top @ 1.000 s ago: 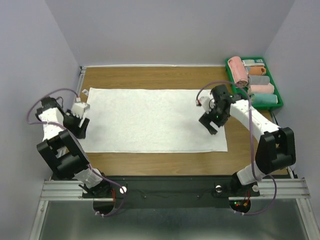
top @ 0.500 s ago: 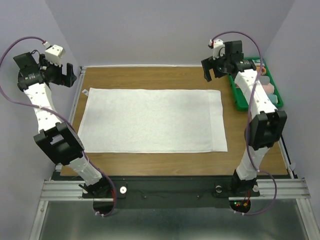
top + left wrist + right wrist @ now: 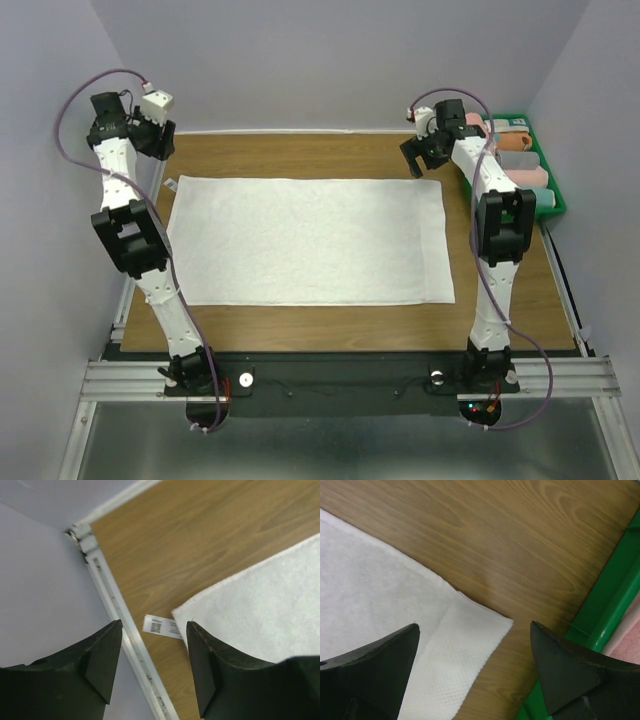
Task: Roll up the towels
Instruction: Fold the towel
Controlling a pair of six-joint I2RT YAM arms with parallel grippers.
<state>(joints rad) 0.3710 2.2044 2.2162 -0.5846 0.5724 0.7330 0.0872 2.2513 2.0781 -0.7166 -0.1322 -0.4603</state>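
Note:
A white towel (image 3: pixel 305 240) lies spread flat on the wooden table (image 3: pixel 300 155). My left gripper (image 3: pixel 158 140) is open and empty, raised above the towel's far left corner (image 3: pixel 240 610), where a small white label (image 3: pixel 162 627) sticks out. My right gripper (image 3: pixel 425 158) is open and empty, raised above the towel's far right corner (image 3: pixel 470 630). Neither gripper touches the towel.
A green tray (image 3: pixel 556 203) at the far right holds several rolled towels in pink, orange and teal; its green wall shows in the right wrist view (image 3: pixel 610 605). A metal rail (image 3: pixel 125 640) runs along the table's left edge. Grey walls stand close on three sides.
Both arms have swung from over the towel's side edges back to its far corners, the left one also rising. The towel has not moved.

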